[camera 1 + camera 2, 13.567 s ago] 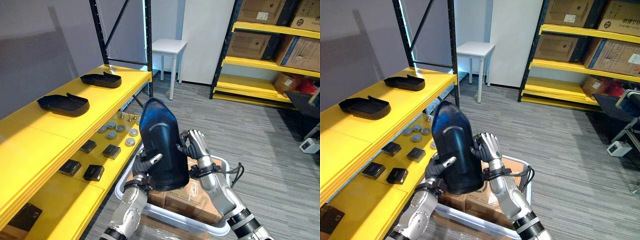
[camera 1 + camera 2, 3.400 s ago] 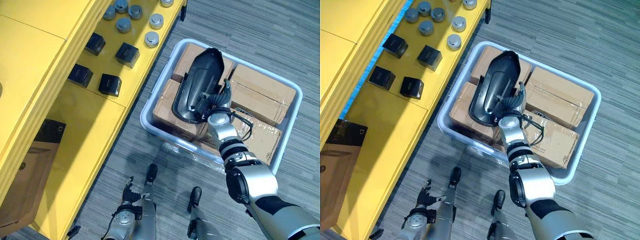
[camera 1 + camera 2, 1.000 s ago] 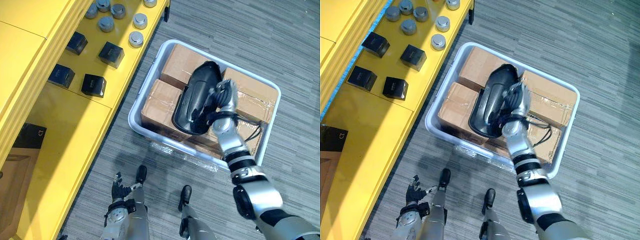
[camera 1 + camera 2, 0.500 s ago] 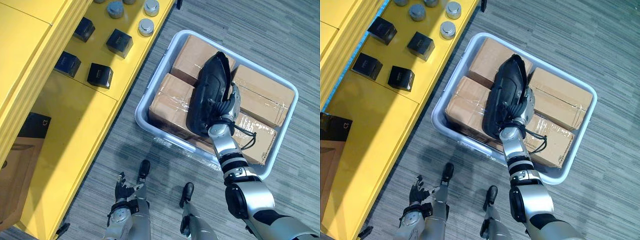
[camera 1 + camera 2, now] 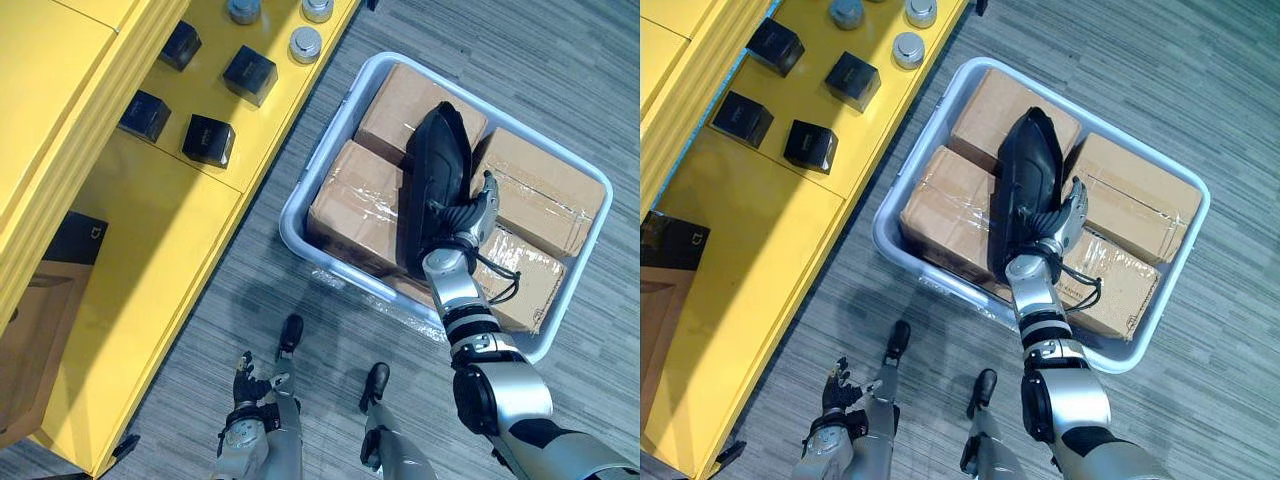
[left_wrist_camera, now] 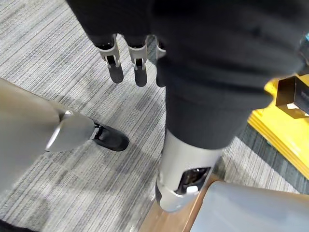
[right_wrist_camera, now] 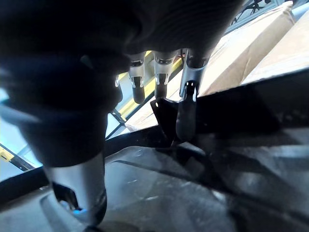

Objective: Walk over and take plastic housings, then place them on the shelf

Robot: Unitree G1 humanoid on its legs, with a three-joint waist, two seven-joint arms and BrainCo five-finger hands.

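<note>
Carpeted floor (image 5: 600, 60), bin (image 5: 1120, 358) of boxes (image 5: 360, 195); right hand (image 5: 458, 235) fingers (image 7: 186, 113) spread open at black plastic housing (image 5: 432, 170), left hand (image 5: 247, 388) slack-fingered.

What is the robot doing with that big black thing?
The robot has its right hand at a black plastic housing, fingers spread open. The housing is tipped up on its side above the cardboard boxes packed in a grey bin on the floor. Its left hand hangs open low at its side, holding nothing. The yellow shelf is to the robot's left, and the housing is not on it yet.
</note>
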